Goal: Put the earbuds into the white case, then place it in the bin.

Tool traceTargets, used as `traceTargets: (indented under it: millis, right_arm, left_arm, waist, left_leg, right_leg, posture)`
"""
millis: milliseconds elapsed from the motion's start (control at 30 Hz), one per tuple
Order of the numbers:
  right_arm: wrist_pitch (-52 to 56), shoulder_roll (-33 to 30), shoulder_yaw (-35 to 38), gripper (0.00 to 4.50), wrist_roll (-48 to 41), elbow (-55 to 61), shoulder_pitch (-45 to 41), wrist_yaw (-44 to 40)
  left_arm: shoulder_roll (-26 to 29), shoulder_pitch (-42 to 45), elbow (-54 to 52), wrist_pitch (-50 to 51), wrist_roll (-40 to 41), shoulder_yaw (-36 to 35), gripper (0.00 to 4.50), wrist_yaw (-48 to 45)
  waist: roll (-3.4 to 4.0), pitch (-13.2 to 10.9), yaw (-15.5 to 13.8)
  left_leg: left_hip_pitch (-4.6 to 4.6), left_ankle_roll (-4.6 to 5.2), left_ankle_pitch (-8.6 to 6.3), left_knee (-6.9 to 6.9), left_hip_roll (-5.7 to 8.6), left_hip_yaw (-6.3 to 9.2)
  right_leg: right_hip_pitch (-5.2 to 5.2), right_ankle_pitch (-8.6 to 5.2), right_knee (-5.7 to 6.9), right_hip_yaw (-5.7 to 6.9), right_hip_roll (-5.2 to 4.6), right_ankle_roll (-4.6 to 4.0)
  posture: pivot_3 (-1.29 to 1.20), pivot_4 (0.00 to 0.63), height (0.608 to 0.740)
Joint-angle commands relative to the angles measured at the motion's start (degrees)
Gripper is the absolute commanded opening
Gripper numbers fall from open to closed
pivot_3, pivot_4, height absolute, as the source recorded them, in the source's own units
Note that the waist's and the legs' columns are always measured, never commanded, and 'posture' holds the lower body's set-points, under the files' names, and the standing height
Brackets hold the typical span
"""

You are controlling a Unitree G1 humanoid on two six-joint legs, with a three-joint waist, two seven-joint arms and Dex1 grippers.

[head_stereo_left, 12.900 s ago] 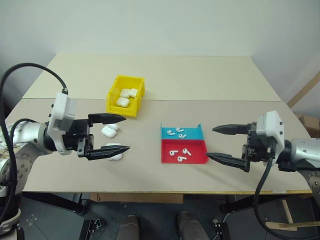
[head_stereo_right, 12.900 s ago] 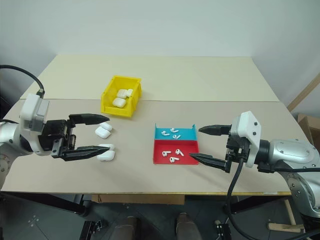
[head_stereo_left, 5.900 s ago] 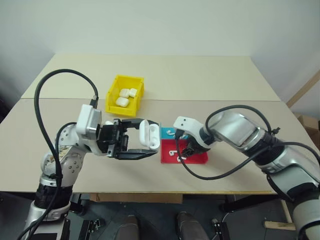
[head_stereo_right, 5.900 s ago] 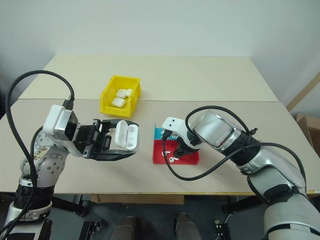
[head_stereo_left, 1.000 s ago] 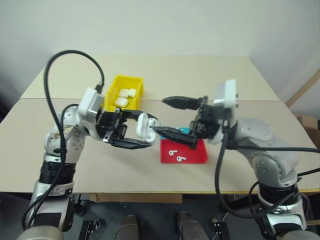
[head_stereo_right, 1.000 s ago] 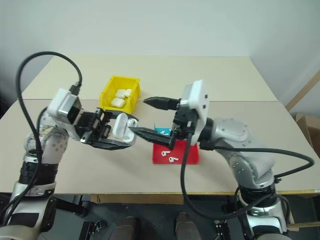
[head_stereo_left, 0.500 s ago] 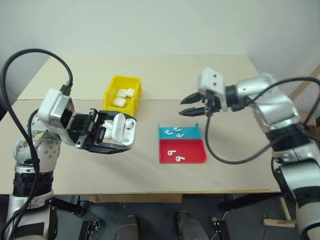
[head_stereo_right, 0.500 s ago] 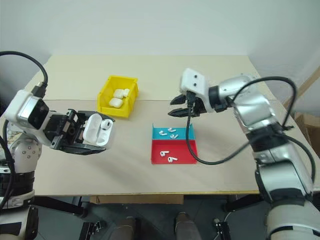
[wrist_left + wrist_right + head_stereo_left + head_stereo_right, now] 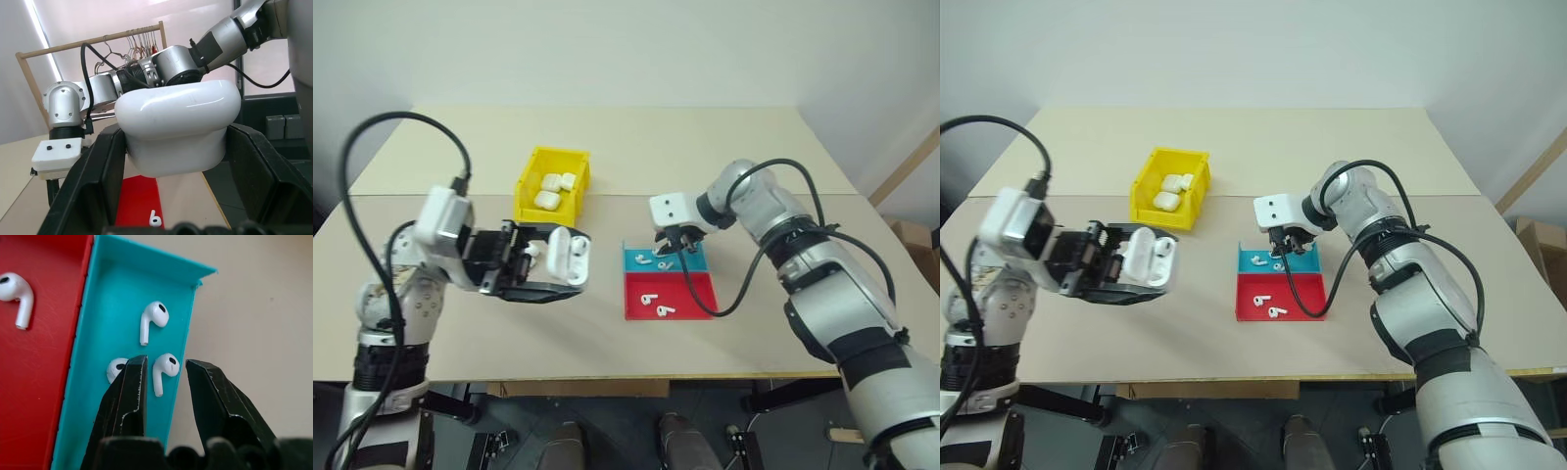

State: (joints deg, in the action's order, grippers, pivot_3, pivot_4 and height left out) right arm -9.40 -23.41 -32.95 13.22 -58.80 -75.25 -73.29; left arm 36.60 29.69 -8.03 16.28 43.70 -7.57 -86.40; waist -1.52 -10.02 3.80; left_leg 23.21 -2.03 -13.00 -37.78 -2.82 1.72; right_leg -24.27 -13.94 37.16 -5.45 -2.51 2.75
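Note:
My left gripper (image 9: 570,266) is shut on the white case (image 9: 562,257), held above the table with its lid flipped open; one earbud seems to sit inside. In the left wrist view the case (image 9: 178,112) fills the gap between both fingers. My right gripper (image 9: 166,362) points down into the blue half of the tray (image 9: 98,333), open by a narrow gap with one earbud (image 9: 165,366) between its fingers, touching neither. Another earbud (image 9: 155,316) lies just beyond, and a third (image 9: 116,368) is half hidden by a finger. The yellow bin (image 9: 530,186) stands at the back left.
The bin holds several white cases (image 9: 551,190). The tray's red half (image 9: 690,294) carries two more earbuds (image 9: 658,304). Another white case (image 9: 530,251) lies on the table behind my left gripper. A black cable loops from my right arm over the tray's right side.
My right gripper has swung down from above the table's back right into the tray's blue half, its fingers now around an earbud. The left gripper still holds the open case.

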Motion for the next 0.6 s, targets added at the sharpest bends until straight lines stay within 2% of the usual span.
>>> traceTargets:
  millis: [33,600]
  right_arm:
    - [-2.43,1.63,1.51,1.61,2.0,-3.06,-2.23,2.22]
    - [-3.55,5.29,4.26,1.61,6.22,-9.88,-1.92,7.16]
  left_arm:
    - [-0.49,2.13,-0.38,-1.43,-1.34,0.9,2.84,1.33]
    - [1.21,1.81,-1.43,-1.05,-0.64,0.08,2.84,2.21]
  waist:
    - [0.0,0.0,0.15]
    - [0.02,-0.01,0.3]
  left_leg:
    - [-0.01,0.0,0.0,0.0,0.0,0.0]
    - [-0.03,0.0,0.0,0.01,0.0,0.01]
  right_leg:
    - [0.0,0.0,0.01,0.0,0.0,-0.01]
    - [0.0,0.0,0.03,-0.01,0.0,0.0]
  posture:
    - [0.0,0.15,0.74]
    - [0.0,0.15,0.74]
